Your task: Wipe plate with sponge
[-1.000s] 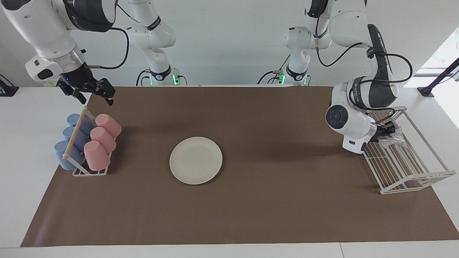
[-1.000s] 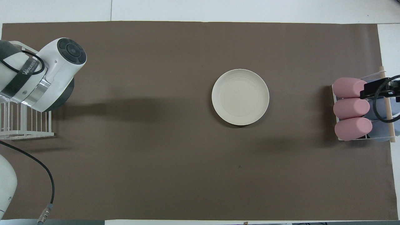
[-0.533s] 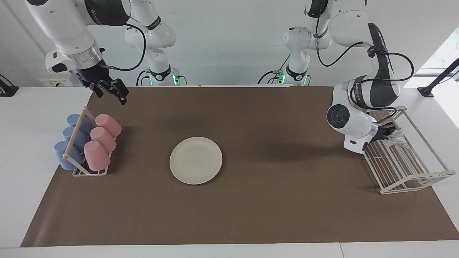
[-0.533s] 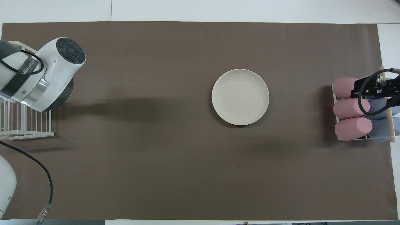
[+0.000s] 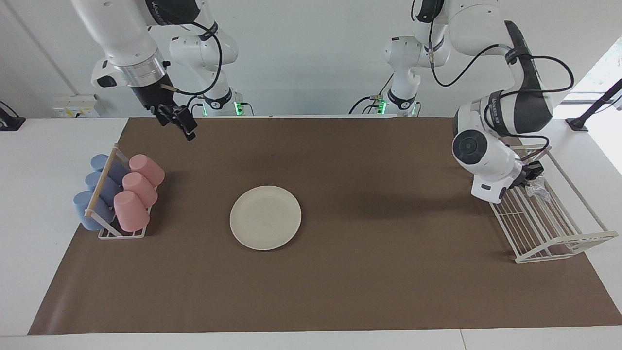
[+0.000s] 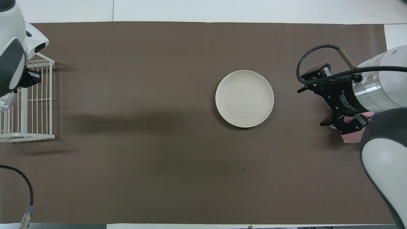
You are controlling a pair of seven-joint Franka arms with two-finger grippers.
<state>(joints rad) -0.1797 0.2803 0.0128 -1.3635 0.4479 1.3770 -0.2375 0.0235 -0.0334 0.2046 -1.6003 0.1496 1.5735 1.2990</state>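
the plate (image 5: 265,218), round, flat and cream with a shallow rim, lies bare mid-surface on the brown mat (image 5: 340,291). the sponge (image 5: 538,186), a silvery mesh wad, is pinched in the left hand (image 5: 532,176) above the white wire rack (image 5: 554,233). the right hand (image 5: 181,122) hangs wide apart over the mat near the cup rack (image 5: 116,194).

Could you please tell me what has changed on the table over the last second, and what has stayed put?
The right end effector, open and empty, has swung up from beside the cup rack toward the middle of the table. The left end effector has lifted the sponge slightly inside the wire rack. The plate, cups and both racks have not moved.
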